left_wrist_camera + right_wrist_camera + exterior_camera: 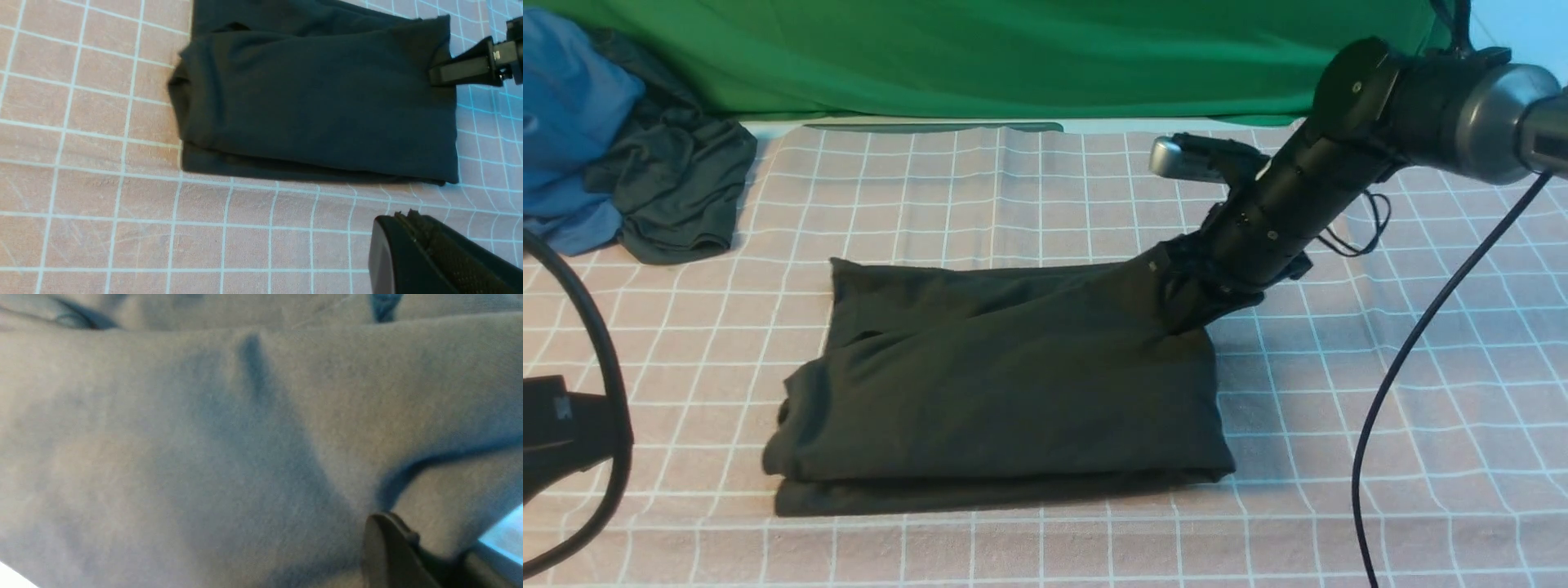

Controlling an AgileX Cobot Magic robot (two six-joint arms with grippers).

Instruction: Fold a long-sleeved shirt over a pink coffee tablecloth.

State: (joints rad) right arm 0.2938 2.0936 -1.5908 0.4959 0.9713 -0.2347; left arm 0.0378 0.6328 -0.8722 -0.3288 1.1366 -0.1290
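black shirt (1005, 392): 1 | pink checked tablecloth (1013, 196): 1 | blue garment (564, 122): 1 | grey-green garment (678, 188): 1 | green backdrop (1013, 57): 1

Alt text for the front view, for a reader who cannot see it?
A folded black long-sleeved shirt lies on a pink white-gridded tablecloth; the right gripper pinches its far right corner. A blue garment and dark grey-green garment sit far left.

My right arm (1298, 204) reaches in from the upper right of the frame, slanting down to centre right, where my right gripper (1188, 306) has its jaws pinched on the long-sleeved shirt (1013, 392). My left gripper (433, 257) sits closed at lower right of its wrist view.
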